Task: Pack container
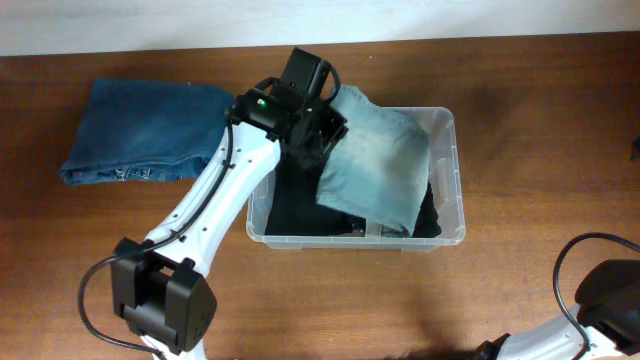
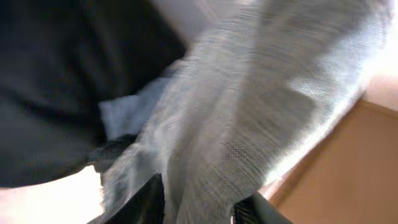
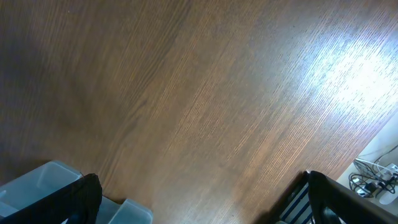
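The container [image 1: 455,180] is a clear plastic tub on the wooden table, with a black garment [image 1: 285,212] lying inside it. A pale grey-green garment [image 1: 380,160] hangs tilted over the tub's middle, and my left gripper [image 1: 315,130] is at its upper left corner above the tub's back left. In the left wrist view this cloth [image 2: 261,106] crosses the middle of the picture and runs between the left gripper [image 2: 208,208] and its slightly parted fingers [image 2: 177,202]; the blur hides whether they pinch it. My right gripper [image 3: 205,211] stands open over bare wood.
Folded blue jeans [image 1: 145,130] lie on the table left of the tub. The right arm's base [image 1: 605,295] sits at the front right corner. A pale translucent plastic edge [image 3: 43,180] shows at the lower left of the right wrist view, and cables [image 3: 373,180] hang past the table edge.
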### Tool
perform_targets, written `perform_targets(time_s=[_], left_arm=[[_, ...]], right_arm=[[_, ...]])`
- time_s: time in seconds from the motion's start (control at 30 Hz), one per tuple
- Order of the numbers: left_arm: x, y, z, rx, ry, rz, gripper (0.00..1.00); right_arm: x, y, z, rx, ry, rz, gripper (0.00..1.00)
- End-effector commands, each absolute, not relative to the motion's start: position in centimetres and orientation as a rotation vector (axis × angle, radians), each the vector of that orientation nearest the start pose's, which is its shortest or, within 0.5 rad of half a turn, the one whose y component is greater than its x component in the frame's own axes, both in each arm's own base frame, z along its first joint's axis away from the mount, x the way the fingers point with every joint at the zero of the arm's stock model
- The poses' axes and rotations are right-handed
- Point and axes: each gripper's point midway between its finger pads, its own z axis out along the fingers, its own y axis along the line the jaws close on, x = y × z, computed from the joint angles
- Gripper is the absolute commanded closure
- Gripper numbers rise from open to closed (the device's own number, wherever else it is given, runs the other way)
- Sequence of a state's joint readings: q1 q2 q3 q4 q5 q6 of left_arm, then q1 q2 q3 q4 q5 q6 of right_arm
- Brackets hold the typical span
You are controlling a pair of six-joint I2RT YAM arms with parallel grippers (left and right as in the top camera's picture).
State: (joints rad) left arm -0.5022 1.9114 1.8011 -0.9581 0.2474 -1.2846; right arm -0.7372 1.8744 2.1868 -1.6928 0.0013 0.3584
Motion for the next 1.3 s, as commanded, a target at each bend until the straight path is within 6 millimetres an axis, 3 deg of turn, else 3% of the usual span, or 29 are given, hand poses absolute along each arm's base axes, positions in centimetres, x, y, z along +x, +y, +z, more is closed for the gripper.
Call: perform_targets(time_s=[0.0, 0.07, 0.37, 0.53, 0.7, 0.93, 1.27], left_arm=[[39.7, -24.9, 18.3, -1.063, 2.703, -0.709, 0.43], [39.4, -24.5, 18.0, -1.076, 2.715, -0.671, 0.01], [41.1, -21.0, 18.0, -0.810, 2.660, -0.407, 0.01], [42.1, -16.7, 20.0, -0.663, 2.581, -0.134, 0.01], [42.1, -13.9, 21.8, -0.617, 2.527, 0.053, 0.01], [41.9, -15.8, 21.8, -0.279, 2.608, 0.039, 0.01], [37.6, -24.4, 20.1, 0.112, 2.756, -0.219, 0.02]], right_arm=[[26.2, -24.0, 26.3, 1.532, 2.508, -0.063, 0.02], [26.2, -24.0, 26.3, 1.532, 2.508, -0.063, 0.02], [26.2, -24.0, 26.3, 1.532, 2.508, -0.063, 0.02], [26.2, -24.0, 26.3, 1.532, 2.508, -0.064, 0.02], [26.2, -24.0, 26.3, 1.532, 2.508, -0.063, 0.01], [26.2, -24.0, 26.3, 1.532, 2.508, -0.063, 0.02], [26.2, -24.0, 26.3, 1.532, 2.508, -0.063, 0.02]])
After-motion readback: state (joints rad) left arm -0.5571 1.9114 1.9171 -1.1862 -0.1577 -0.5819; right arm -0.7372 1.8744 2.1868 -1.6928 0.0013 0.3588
